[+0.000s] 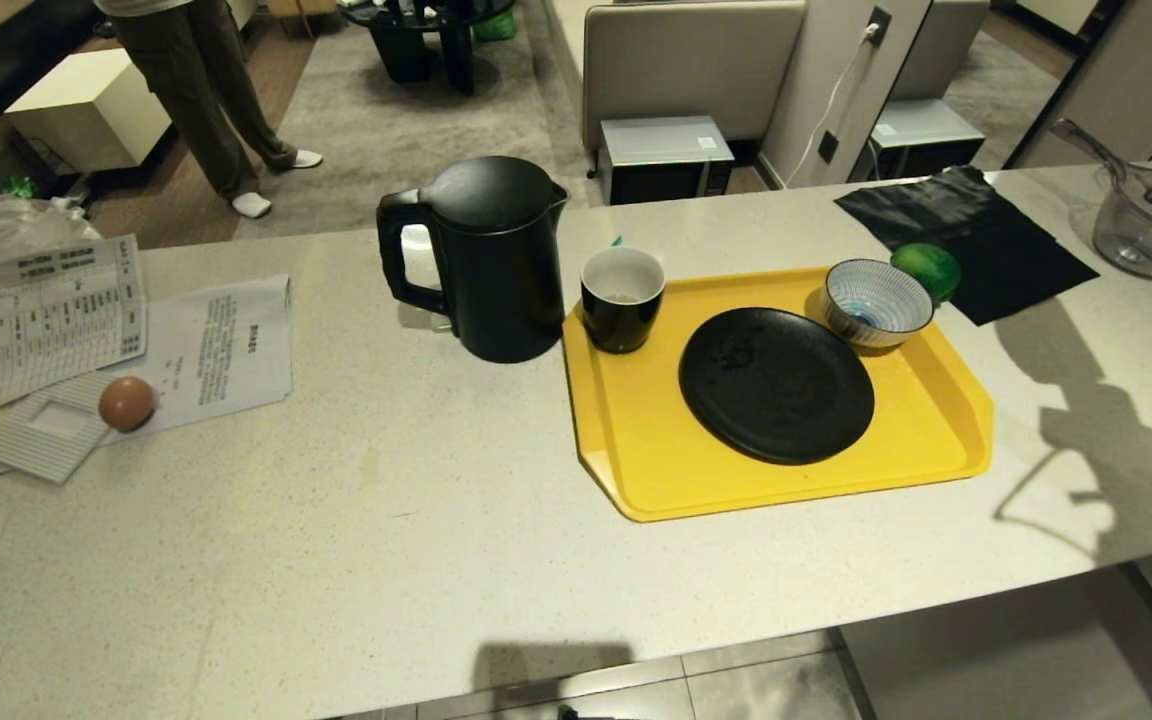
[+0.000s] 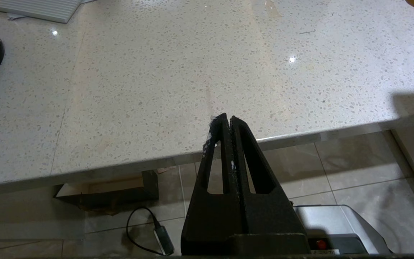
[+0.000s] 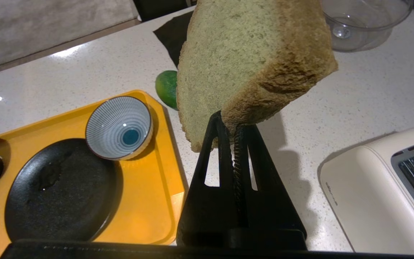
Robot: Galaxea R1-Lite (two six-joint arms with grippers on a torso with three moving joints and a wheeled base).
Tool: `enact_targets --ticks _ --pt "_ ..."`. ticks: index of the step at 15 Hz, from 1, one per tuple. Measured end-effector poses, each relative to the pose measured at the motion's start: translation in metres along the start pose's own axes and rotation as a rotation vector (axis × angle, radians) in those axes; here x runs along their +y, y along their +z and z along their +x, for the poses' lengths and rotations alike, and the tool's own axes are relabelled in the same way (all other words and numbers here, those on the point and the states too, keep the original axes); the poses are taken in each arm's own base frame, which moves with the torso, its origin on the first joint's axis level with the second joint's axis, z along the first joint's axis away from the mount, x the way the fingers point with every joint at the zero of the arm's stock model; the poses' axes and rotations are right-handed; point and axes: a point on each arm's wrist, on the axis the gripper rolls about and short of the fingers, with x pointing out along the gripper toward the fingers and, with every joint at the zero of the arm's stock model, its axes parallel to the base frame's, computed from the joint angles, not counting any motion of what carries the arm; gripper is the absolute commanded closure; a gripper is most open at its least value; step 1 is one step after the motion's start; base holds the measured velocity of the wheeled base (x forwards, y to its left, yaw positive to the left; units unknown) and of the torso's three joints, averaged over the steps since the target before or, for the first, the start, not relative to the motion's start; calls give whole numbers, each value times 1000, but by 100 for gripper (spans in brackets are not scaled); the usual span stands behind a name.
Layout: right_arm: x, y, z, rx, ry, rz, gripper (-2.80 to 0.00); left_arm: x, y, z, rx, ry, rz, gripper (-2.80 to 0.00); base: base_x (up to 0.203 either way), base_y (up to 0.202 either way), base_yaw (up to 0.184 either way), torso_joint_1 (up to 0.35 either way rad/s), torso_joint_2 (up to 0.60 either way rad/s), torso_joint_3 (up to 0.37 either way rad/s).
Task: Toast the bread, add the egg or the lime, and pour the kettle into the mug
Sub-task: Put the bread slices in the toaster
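A home kitchen counter (image 1: 416,500), with kettle (image 1: 491,255), toaster (image 3: 379,190), and a carpeted lounge behind.

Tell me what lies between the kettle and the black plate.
In the head view, the mug stands between the kettle and the black plate, on the yellow tray's left end.

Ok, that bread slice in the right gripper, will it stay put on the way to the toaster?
Probably, if moved gently. The right gripper pinches only the bread at its bottom corner, where the crust looks dented, so it seems soft and could tear. The slice leans sideways and may flop on a quick swing.
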Motion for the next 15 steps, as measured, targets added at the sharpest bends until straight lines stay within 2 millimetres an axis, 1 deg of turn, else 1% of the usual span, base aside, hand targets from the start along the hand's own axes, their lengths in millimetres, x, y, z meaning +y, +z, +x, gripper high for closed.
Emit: enact_targets --ticks 6,15 --pt "-12 1 -4 -7 -57 -37 0 0 0 0 0 -2 5 0 0 0 0 0 0 0" --pt "-16 2 -11 -15 -85 -38 0 0 0 0 0 -2 4 0 0 0 0 0 0 0"
